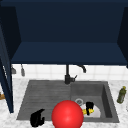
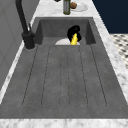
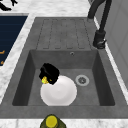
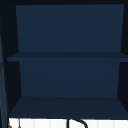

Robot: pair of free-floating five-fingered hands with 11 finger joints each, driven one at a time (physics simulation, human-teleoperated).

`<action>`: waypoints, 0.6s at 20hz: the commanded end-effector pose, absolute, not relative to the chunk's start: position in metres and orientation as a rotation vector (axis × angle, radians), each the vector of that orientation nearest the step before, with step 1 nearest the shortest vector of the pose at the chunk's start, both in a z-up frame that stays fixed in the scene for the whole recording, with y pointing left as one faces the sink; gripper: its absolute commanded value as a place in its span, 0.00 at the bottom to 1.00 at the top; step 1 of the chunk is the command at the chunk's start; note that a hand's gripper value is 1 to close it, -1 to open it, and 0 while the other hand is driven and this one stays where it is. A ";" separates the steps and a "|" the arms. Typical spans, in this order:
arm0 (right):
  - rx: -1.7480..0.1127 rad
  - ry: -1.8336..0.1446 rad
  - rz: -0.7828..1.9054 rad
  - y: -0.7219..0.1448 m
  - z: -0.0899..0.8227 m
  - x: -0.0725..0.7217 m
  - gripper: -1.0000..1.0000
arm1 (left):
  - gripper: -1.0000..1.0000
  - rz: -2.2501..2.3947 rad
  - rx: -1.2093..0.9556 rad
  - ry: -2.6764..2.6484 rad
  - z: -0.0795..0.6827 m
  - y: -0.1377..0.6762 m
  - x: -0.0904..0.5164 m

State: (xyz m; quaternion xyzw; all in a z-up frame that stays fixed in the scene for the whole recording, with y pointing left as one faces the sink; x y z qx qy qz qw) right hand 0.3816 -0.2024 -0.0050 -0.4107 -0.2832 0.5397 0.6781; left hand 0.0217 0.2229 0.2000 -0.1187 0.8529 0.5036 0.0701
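Right hand (image 1: 89, 106) clenched round yellow object (image 1: 90, 111)

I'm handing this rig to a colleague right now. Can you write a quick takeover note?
Right hand: fingers curled round a yellow item, over the white plate in the sink basin, near the drain.
Left hand: idle in the air at the drainboard's front edge, fingers relaxed, holding nothing.
Done: yellow item grasped.
Left: it is not yet released.
Nearby: red ball, green bottle, faucet.
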 end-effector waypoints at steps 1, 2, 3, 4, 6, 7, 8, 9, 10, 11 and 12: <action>-0.940 -0.703 1.205 -0.214 -0.009 0.408 1.00 | 0.50 1.515 -0.357 2.566 0.200 0.223 0.022; -0.935 -0.700 1.205 -0.216 -0.013 0.414 1.00 | 0.50 1.515 -0.357 2.566 0.200 0.223 0.022; -0.932 -0.699 1.207 -0.218 -0.015 0.420 1.00 | 0.50 1.515 -0.357 2.566 0.200 0.223 0.022; -0.928 -0.695 1.211 -0.220 -0.020 0.426 1.00 | 0.50 1.515 -0.357 2.566 0.200 0.223 0.022; -0.919 -0.683 1.232 -0.226 -0.033 0.438 1.00 | 0.50 1.515 -0.357 2.566 0.200 0.223 0.022; -0.919 -0.676 1.230 -0.232 -0.042 0.438 1.00 | 0.50 1.515 -0.357 2.566 0.200 0.223 0.022; -0.928 -0.679 1.224 -0.233 -0.052 0.436 1.00 | 0.50 1.515 -0.357 2.566 0.200 0.223 0.022; -0.958 -0.679 1.234 -0.229 -0.063 0.433 1.00 | 0.50 1.515 -0.357 2.566 0.200 0.223 0.022; -0.942 -0.683 1.265 -0.231 -0.068 0.434 1.00 | 0.50 1.515 -0.357 2.566 0.200 0.223 0.022; -0.932 -0.683 1.296 -0.234 -0.072 0.436 1.00 | 0.50 1.515 -0.357 2.566 0.200 0.223 0.022; -0.927 -0.684 1.320 -0.238 -0.076 0.440 1.00 | 0.50 1.515 -0.357 2.566 0.200 0.223 0.022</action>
